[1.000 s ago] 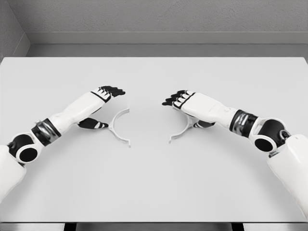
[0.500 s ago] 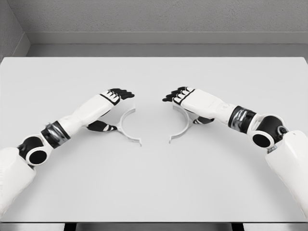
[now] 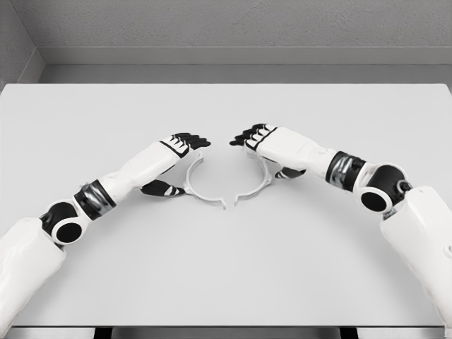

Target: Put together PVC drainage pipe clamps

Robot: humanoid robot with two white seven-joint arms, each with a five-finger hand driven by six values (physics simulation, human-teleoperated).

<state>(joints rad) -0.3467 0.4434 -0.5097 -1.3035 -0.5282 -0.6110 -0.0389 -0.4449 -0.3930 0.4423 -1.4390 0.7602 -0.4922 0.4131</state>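
The left hand (image 3: pixel 173 161) grasps the left clamp half (image 3: pixel 200 191), with the black fingers above its arc and the thumb below. The right hand (image 3: pixel 265 145) grasps the right clamp half (image 3: pixel 258 187) in the same way. Both white half rings lie on the white table (image 3: pixel 226 268) near its middle, their lower ends almost touching, open sides facing each other.

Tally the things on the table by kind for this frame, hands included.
Clamp halves: 2, left clamp half and right clamp half, lower tips near each other but apart.
Hands: 2, left hand and right hand, each at its half.
Table: 1.
Total: 5.
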